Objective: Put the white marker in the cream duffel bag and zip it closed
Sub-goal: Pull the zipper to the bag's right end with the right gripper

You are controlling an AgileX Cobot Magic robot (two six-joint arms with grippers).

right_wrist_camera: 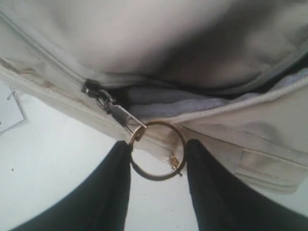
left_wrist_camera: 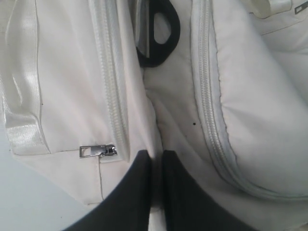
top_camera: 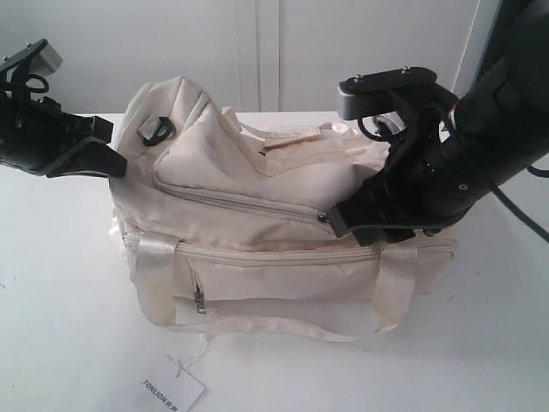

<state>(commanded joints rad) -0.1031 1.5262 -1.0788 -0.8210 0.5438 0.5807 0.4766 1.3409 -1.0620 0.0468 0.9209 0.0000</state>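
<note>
1. Starting with the exterior view, you have the cream duffel bag (top_camera: 283, 232) lying on the white table (top_camera: 69, 326) with its long side towards the camera. A paper tag (top_camera: 171, 392) on a string lies just in front of it. Your left gripper (top_camera: 113, 160) touches the bag's left end. Your right gripper (top_camera: 340, 221) sits partway along the curved flap zipper (top_camera: 249, 204), which looks closed from its left end up to that gripper.

2. In the left wrist view, the two dark fingers (left_wrist_camera: 132, 192) are pressed almost together, pinching a thin fold of the bag's cream cloth. Near them you can see a silver zipper pull (left_wrist_camera: 96, 150) on a closed pocket zip, a black D-ring (left_wrist_camera: 161, 36) and a satin strap (left_wrist_camera: 21, 96).

3. In the right wrist view, the fingers (right_wrist_camera: 110, 192) stand apart with the gold ring pull (right_wrist_camera: 153, 178) spanning the gap and touching both, so it is clamped across its width. The ring hangs from the slider (right_wrist_camera: 91, 89). Past the slider the bag's mouth gapes in a narrow slit that shows pale grey-blue lining (right_wrist_camera: 159, 98). The white marker shows in none of your views, so you cannot tell whether it is inside the bag.
</note>
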